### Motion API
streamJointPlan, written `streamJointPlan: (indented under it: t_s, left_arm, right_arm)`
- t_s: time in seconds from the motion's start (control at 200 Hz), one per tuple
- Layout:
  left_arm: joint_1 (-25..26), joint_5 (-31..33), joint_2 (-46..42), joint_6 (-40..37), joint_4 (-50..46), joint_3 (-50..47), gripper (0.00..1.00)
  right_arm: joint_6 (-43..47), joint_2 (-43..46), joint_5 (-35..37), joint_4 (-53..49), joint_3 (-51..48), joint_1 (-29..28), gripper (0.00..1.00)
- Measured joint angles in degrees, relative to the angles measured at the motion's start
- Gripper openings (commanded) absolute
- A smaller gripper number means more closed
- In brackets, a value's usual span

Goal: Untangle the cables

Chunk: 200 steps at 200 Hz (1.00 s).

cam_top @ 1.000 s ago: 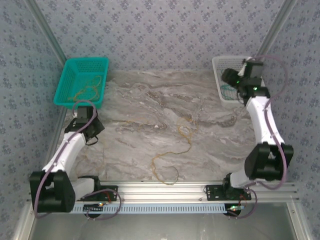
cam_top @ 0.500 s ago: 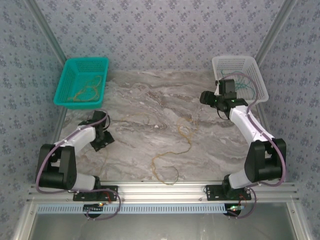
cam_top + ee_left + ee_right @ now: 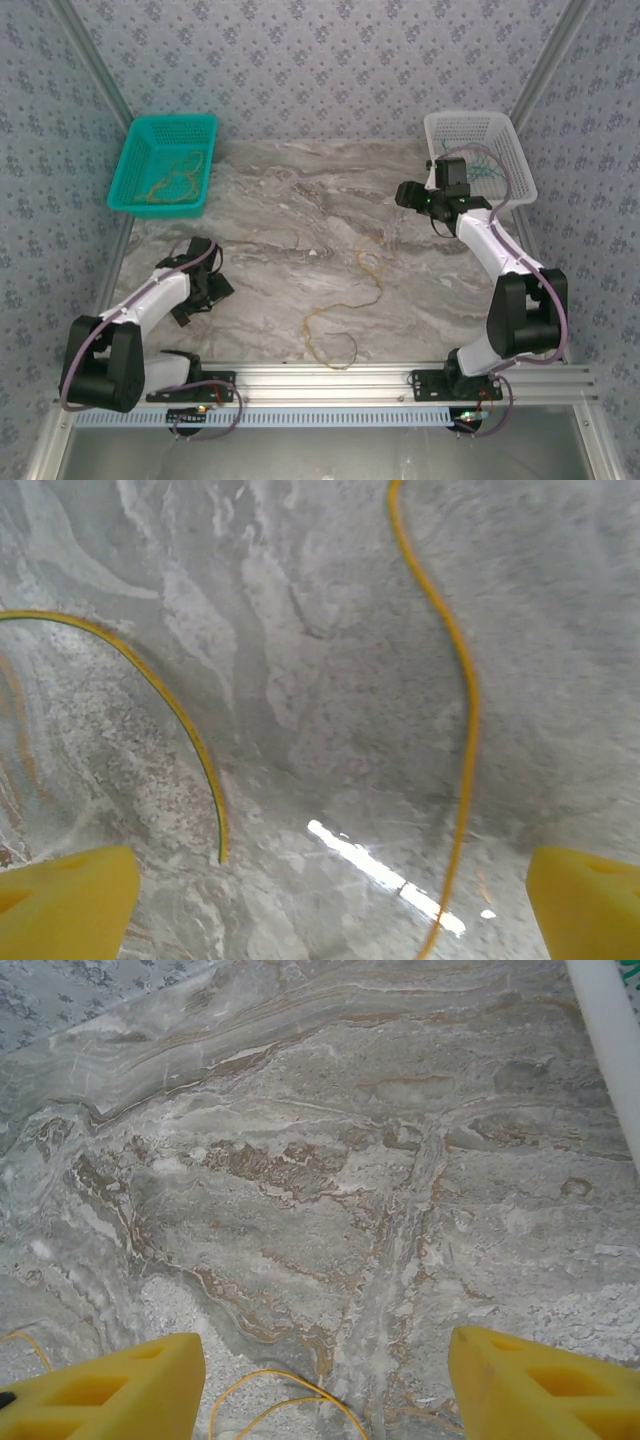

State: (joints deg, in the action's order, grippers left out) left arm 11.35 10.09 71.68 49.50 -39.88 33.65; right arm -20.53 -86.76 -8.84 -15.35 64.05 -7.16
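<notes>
A long orange-tan cable (image 3: 379,285) curls across the middle of the marble table (image 3: 280,210). More orange-tan cables (image 3: 170,183) lie in the teal basket (image 3: 140,150), and dark green ones (image 3: 482,165) in the white basket (image 3: 510,150). My left gripper (image 3: 210,290) hangs low over the table's left side, open and holding nothing. Between its wide-set fingers (image 3: 65,905) run a yellow-green strand (image 3: 175,710) and an orange strand (image 3: 462,680). My right gripper (image 3: 403,192) is open just left of the white basket, above a yellow cable loop (image 3: 290,1400) on the table.
The teal basket stands at the back left corner and the white basket at the back right; the white basket's rim (image 3: 605,1030) shows at the right wrist view's edge. Patterned walls close in the table on three sides. An aluminium rail (image 3: 330,375) runs along the near edge.
My left gripper has come down from beside the teal basket to the table and has gone from shut to open. My right gripper has swung from over the white basket to its left.
</notes>
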Motion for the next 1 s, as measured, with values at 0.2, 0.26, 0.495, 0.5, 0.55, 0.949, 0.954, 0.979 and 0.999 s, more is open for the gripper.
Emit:
streamJointPlan:
  t_s: [0.2, 0.26, 0.495, 0.5, 0.55, 0.949, 0.954, 0.979, 0.999]
  left_arm:
    - [-0.2, -1.7, 5.3, -0.4, 1.1, 2.3, 0.64]
    - [-0.1, -2.2, 6.0, -0.7, 1.5, 3.0, 0.35]
    - [0.2, -2.8, 9.6, -2.8, 2.7, 6.1, 0.0]
    - [0.2, -2.8, 9.6, -2.8, 2.7, 6.1, 0.0]
    - [0.2, -2.8, 9.6, -3.6, 2.8, 6.2, 0.0]
    - [4.5, 8.4, 1.6, -10.5, 7.2, 20.4, 0.0]
    - [4.6, 8.7, 1.4, -10.6, 7.2, 20.9, 0.0]
    - [5.1, 9.7, 0.7, -11.2, 7.2, 22.7, 0.0]
    - [5.4, 10.4, 0.3, -11.6, 7.3, 23.9, 0.0]
  right_arm:
    - [-0.6, -0.3, -2.0, 0.7, 0.0, 0.3, 0.67]
    - [-0.7, -0.3, -2.5, 0.8, -0.1, 0.5, 0.67]
    - [-1.2, -0.3, -4.1, 1.6, -1.5, 1.5, 0.67]
    - [-1.3, -0.3, -4.1, 1.7, -1.6, 1.5, 0.67]
    - [-1.4, -0.3, -4.2, 2.0, -2.0, 1.6, 0.67]
    - [-2.8, -0.3, -5.6, 4.5, -5.8, 1.5, 0.67]
    - [-2.8, -0.3, -5.6, 4.5, -5.8, 1.5, 0.67]
    - [-2.9, -0.3, -5.6, 4.7, -5.9, 1.4, 0.67]
    - [-3.0, -0.3, -5.6, 4.9, -6.0, 1.4, 0.67]
